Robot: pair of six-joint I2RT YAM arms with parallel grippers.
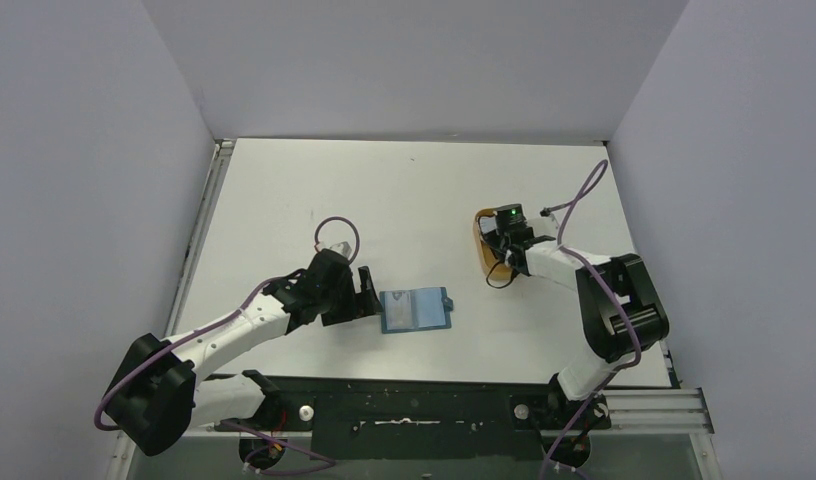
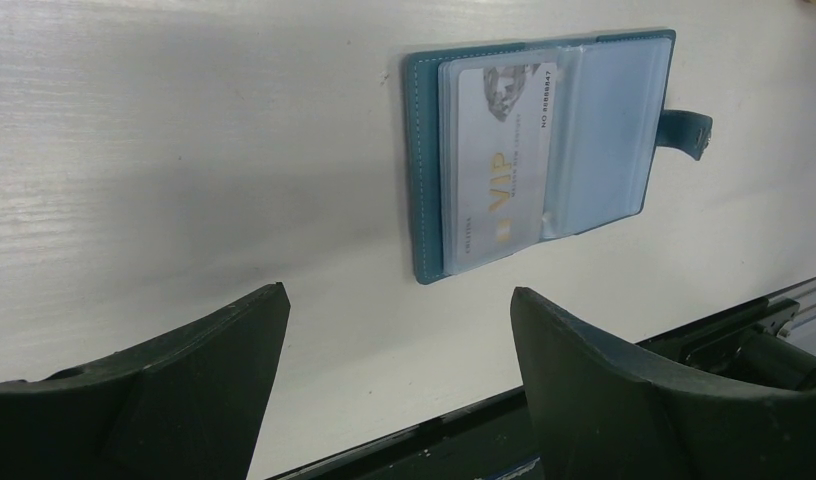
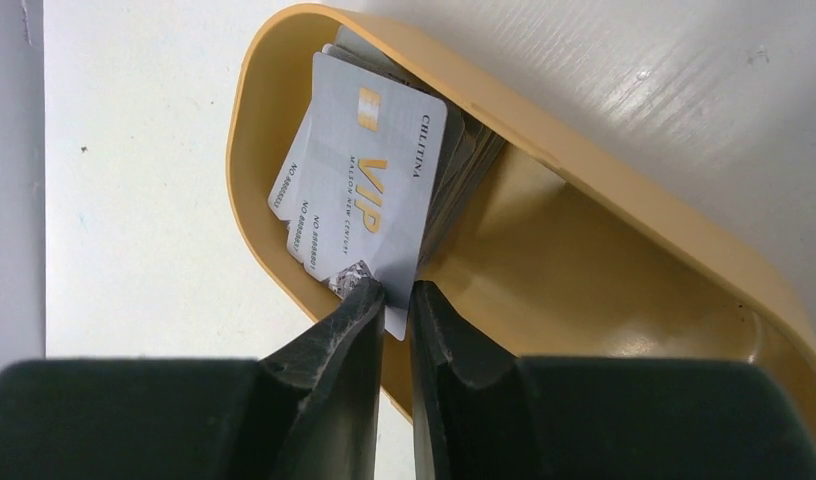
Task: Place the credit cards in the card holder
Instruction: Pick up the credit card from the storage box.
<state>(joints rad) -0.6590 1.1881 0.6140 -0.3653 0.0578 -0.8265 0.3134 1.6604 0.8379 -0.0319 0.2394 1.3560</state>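
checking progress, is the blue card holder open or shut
Open: the card holder lies spread flat, clear sleeves facing up, a VIP card in one sleeve.

- You've got one card holder (image 2: 604, 130).
- One credit card (image 2: 499, 160) sits inside it.
- At least three stacked cards (image 3: 369, 190); exact count unclear.
- One orange tray (image 3: 624, 185).
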